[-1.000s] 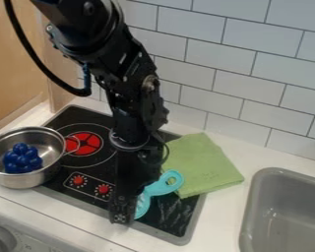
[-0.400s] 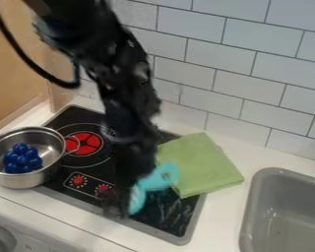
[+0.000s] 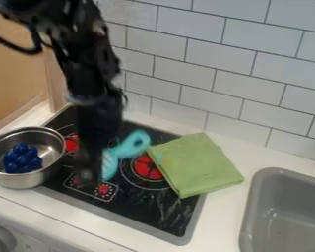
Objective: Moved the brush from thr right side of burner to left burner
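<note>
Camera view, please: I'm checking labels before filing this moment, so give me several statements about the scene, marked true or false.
1. The pincer has the turquoise brush over the stove. True.
2. The green cloth lies wholly inside the sink. False: it lies partly on the stove, partly on the counter.
3. Blue round shapes sit in the metal pot. True.
4. The pot stands at the picture's right edge. False: it is at the left.

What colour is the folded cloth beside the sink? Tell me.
Green; it shows best in the current camera view, where the cloth overlaps the stove's edge.
</note>
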Tool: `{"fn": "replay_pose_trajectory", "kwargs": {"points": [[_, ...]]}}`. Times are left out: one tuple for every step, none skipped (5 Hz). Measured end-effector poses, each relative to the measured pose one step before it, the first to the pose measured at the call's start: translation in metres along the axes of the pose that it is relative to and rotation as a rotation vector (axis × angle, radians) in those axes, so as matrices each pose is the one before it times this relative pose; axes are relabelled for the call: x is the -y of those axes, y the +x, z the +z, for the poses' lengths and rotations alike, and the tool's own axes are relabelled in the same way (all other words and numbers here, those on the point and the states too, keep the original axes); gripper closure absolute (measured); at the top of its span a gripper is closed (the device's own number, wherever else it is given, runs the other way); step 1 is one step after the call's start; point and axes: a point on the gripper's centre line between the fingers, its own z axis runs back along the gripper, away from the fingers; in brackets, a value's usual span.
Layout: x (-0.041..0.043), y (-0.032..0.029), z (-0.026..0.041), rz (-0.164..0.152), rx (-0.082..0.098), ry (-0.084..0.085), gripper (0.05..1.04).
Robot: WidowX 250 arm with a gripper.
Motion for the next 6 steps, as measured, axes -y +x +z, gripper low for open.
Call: {"fn": "replay_pose_trajectory", "kwargs": {"points": [[-0.02461, -0.00259, 0.00649, -0.0616, -0.0004, 0.015, 0.374], [-0.03029, -0.00888, 0.00533, -0.0359, 0.0114, 0.0216, 0.374], [-0.02746, -0.00408, -0.00226, -0.0612, -0.0122, 0.0018, 0.374], [-0.02006, -0.00598, -0.00822, -0.056, -0.0369, 0.0087, 0.374], [-0.01121, -0.00626, -0.0154, -0.077, -0.0448, -0.009, 0.374], [-0.00875, -0.00036, -0.01224, -0.0434, -0.0038, -0.0291, 0.374]]}}
